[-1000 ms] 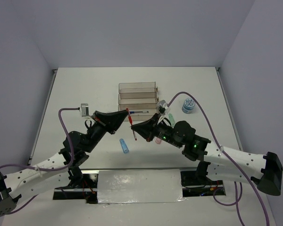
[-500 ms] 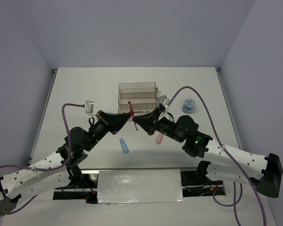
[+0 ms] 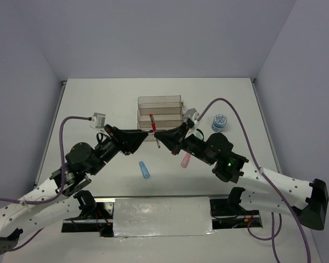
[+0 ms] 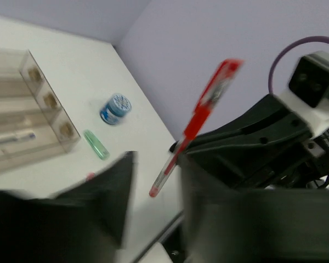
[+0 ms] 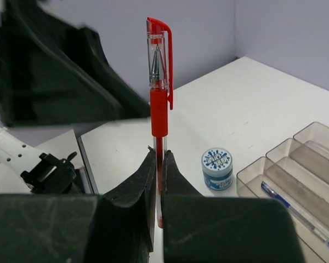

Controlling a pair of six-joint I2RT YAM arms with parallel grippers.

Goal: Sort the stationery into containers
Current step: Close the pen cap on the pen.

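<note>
A red pen (image 5: 159, 104) stands upright, and my right gripper (image 5: 159, 156) is shut on its clear lower barrel. In the top view the red pen (image 3: 152, 123) sits just in front of the containers (image 3: 160, 109), between my right gripper (image 3: 159, 136) and my left gripper (image 3: 146, 133). In the left wrist view my left gripper (image 4: 153, 189) is open, its blurred fingers either side of the pen's lower end (image 4: 155, 190) without touching it. A blue pen (image 5: 296, 212) lies in the nearest tray. A blue-white roll (image 3: 219, 121), a pink stick (image 3: 185, 160) and a blue stick (image 3: 145, 169) lie on the table.
A green stick (image 4: 96, 144) lies beside the containers' right end, near the roll (image 4: 115, 108). A white pad (image 3: 162, 216) sits between the arm bases at the near edge. Purple cables loop above both wrists.
My left gripper has opened and let go of the red pen, which now stays in the right gripper alone. The right gripper has carried it up toward the containers.
</note>
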